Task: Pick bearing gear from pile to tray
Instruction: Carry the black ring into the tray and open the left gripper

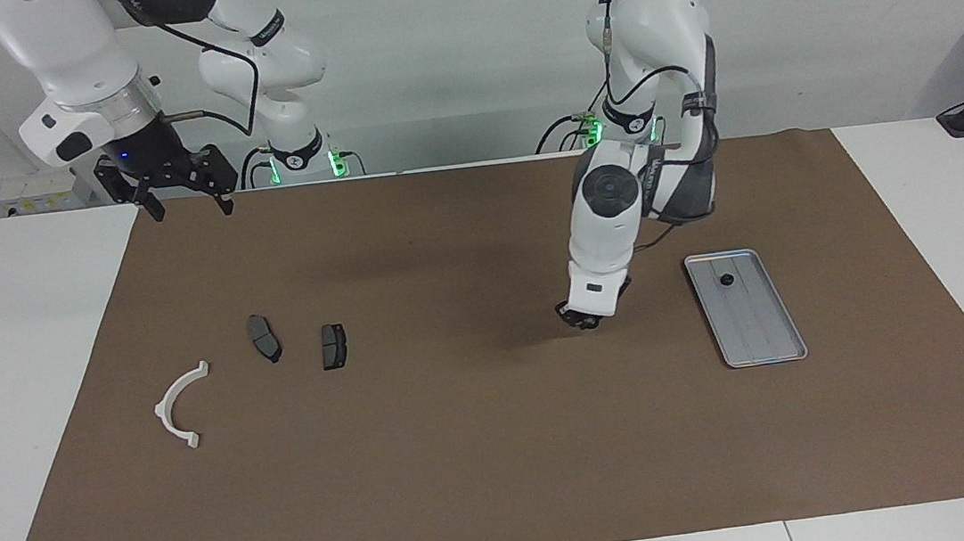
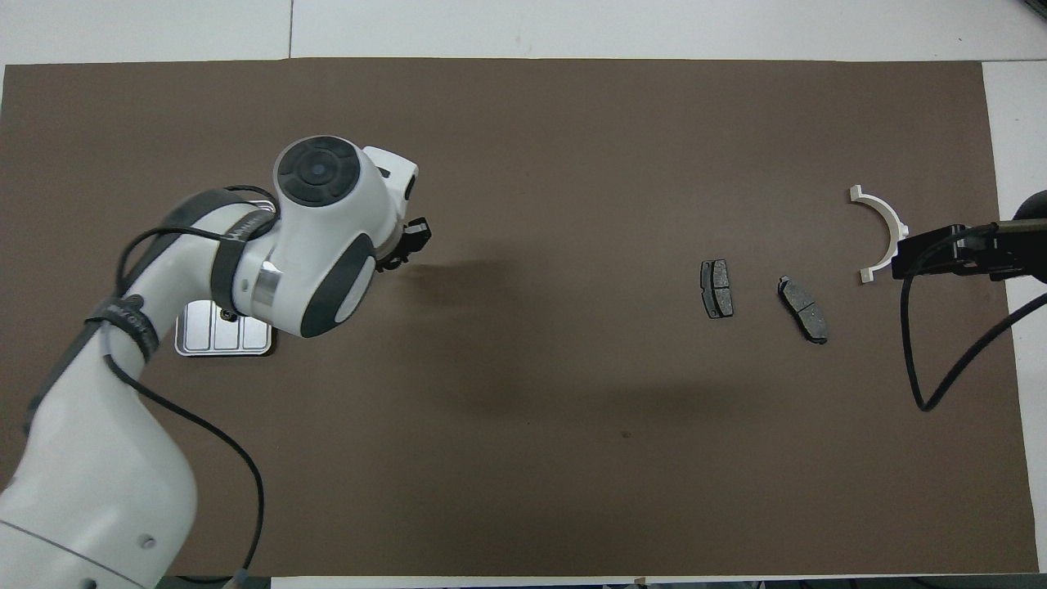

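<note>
Facing view: left gripper (image 1: 584, 317) hangs low over the bare mat (image 1: 465, 451) with the tray (image 1: 767, 339) at its 3 o'clock, probably heading for a drop-off. Can't tell if it's gripping anything. One bearing gear (image 1: 727, 280) already sits in the tray. Right gripper (image 1: 180, 195) waits wide open over the mat's edge.

Overhead view: the left arm hides most of the tray, and there's plenty of open mat around its rim.
</note>
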